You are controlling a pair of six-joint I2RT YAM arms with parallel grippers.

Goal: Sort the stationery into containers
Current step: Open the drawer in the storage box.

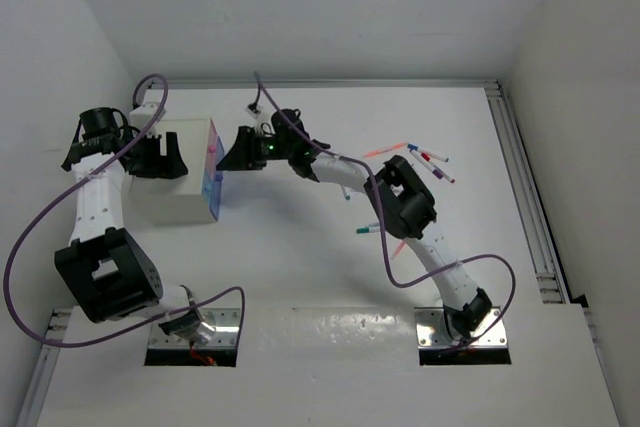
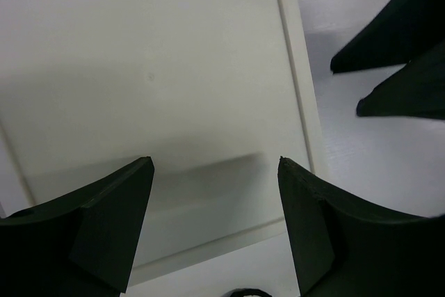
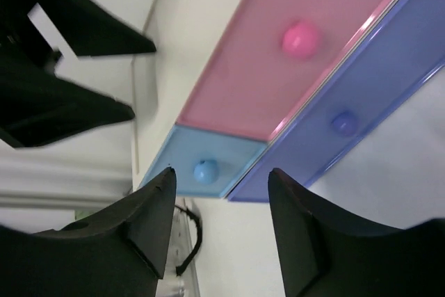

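Left gripper (image 2: 214, 165): fingers apart, empty, above the white cabinet (image 1: 172, 203)
Right gripper (image 3: 221, 172): fingers apart, empty, facing pink drawer (image 3: 278, 81) and blue drawer (image 3: 379, 74)
Pens (image 1: 425, 159): scattered on the table (image 1: 300, 277), well apart from the drawers
Risk: fingers may slip off the small pink knob (image 3: 301, 38) and shove the cabinet

A robotics lab cell: bare white walls (image 1: 320, 7), bolted arms (image 1: 100, 207) (purple cabling (image 1: 150, 77)).

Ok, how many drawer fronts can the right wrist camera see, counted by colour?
pink drawer front: 1
light blue drawer front: 1
violet-blue drawer front: 1
Total: 3
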